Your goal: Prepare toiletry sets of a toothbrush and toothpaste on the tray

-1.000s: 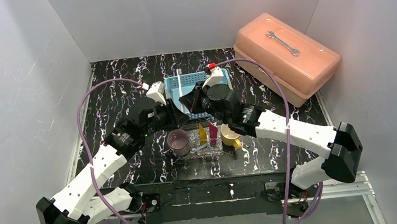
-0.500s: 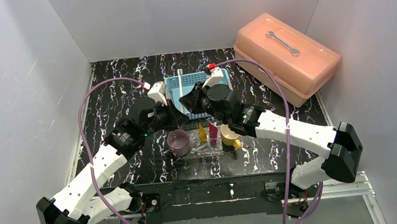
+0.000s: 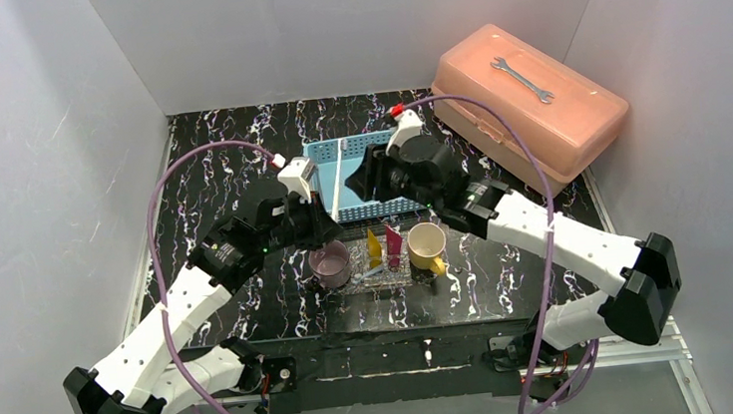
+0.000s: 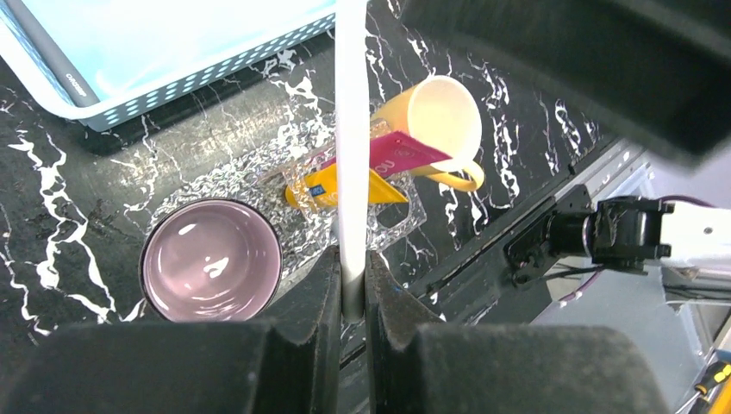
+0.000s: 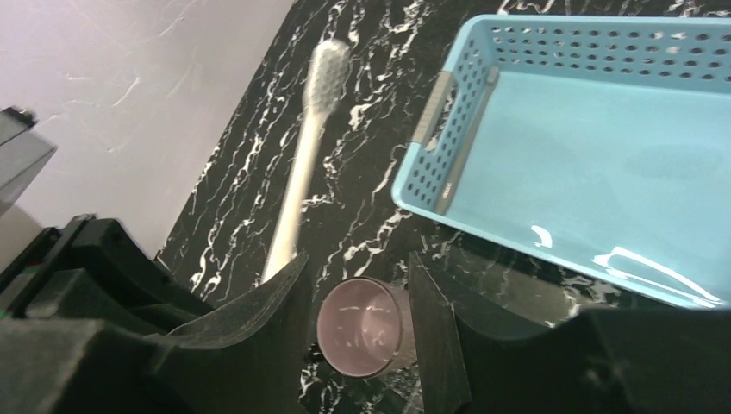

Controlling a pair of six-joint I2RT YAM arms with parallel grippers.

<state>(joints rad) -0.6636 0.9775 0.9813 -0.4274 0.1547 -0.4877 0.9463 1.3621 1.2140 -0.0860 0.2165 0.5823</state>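
Holding white toothbrush [image 4: 351, 129] tight in left gripper [image 4: 352, 289], middle of frame. Yellow tube [image 4: 312, 191], pink tube [image 4: 405, 155] on tray [image 4: 226, 177]. Right gripper [image 5: 357, 293] fingers apart, purple cup [image 5: 358, 329] showing between.

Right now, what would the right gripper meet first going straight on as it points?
Likely the white toothbrush held by the left gripper, just beyond the open fingers of the right gripper in its wrist view; depth is unclear.

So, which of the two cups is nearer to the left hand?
The purple cup, at the tray's left end, just beside the left hand holding a toothbrush; the yellow cup stands at the right end.
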